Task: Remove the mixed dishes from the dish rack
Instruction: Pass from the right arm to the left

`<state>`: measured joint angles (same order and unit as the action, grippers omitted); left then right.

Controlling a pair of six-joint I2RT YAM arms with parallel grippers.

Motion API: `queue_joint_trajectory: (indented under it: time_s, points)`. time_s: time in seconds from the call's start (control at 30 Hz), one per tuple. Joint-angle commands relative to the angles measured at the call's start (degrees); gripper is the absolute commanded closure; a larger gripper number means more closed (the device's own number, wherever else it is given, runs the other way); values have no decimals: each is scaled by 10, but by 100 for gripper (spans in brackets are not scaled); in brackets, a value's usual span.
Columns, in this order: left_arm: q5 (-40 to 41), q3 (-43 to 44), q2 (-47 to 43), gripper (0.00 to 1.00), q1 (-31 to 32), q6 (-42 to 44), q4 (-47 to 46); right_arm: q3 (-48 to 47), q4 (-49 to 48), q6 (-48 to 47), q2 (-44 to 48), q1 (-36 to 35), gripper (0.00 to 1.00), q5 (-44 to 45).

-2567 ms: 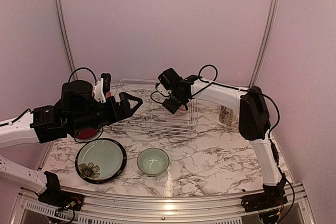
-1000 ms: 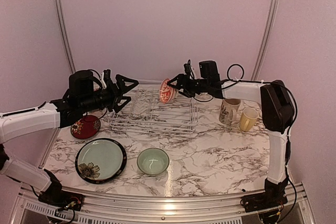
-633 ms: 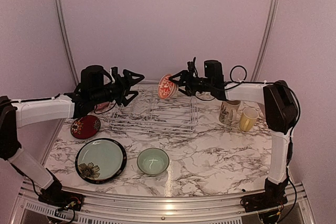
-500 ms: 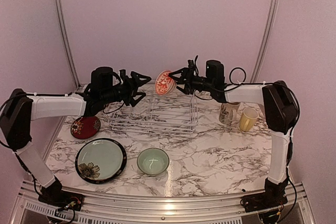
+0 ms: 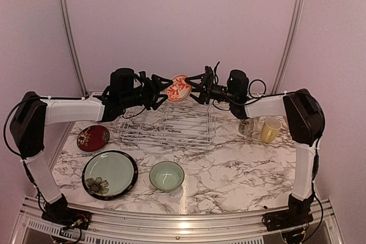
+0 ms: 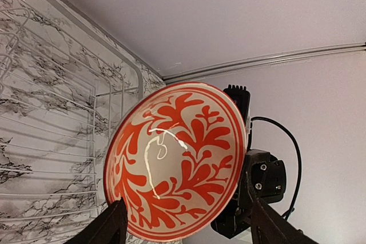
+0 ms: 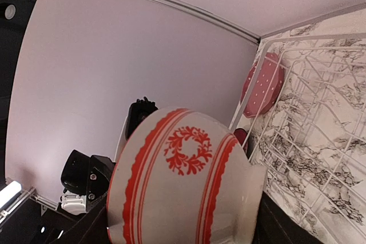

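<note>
Top external view: the red-white patterned bowl (image 5: 178,88) hangs in the air above the far edge of the dish rack (image 5: 166,132), well clear of its wires and turned on edge. Its axis runs left to right, with the patterned inside facing left and the foot facing right. The right jaws grip it from the foot side, clenched across its outer wall. The left jaws meet it head-on from the mouth side and stand spread to either side of the rim. Whether they touch the rim I cannot tell.

The coming move looks like a hand-over. It turns on the left jaws lining up across the rim before the right jaws let go, since a slanted bite on the glazed edge could slip.

Both arms reach equally close, the left arm (image 5: 68,110) from the left and the right arm (image 5: 269,104) from the right. Under the bowl, a pink dotted plate (image 7: 263,84) stands in the rack's far left corner. On the surface (image 5: 229,170), other dishes lie near and left, and the mugs (image 5: 271,130) stand right.
</note>
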<state>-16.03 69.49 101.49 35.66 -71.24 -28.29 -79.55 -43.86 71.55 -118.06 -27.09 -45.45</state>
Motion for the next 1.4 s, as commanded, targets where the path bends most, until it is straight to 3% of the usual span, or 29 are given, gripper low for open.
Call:
queue_joint_trajectory:
  time_s: [0.0,0.13,0.27,0.53,0.87,1.37]
  points:
    - [24,40,22,26,5,23,76,0,-69,19,33,2,58,-6]
    - [79,31,1,17,16,41,115,-18,-40,-1,33,3,58,-12]
    - [129,9,-28,16,19,57,142,-21,-38,-6,37,3,58,-10]
    - [113,5,-22,18,20,50,113,-18,-42,-1,47,2,58,-15]
    - [67,14,30,47,23,11,20,-4,-56,12,64,-1,58,-12]
    - [70,40,30,85,35,33,55,-1,19,-69,87,-15,55,-4]
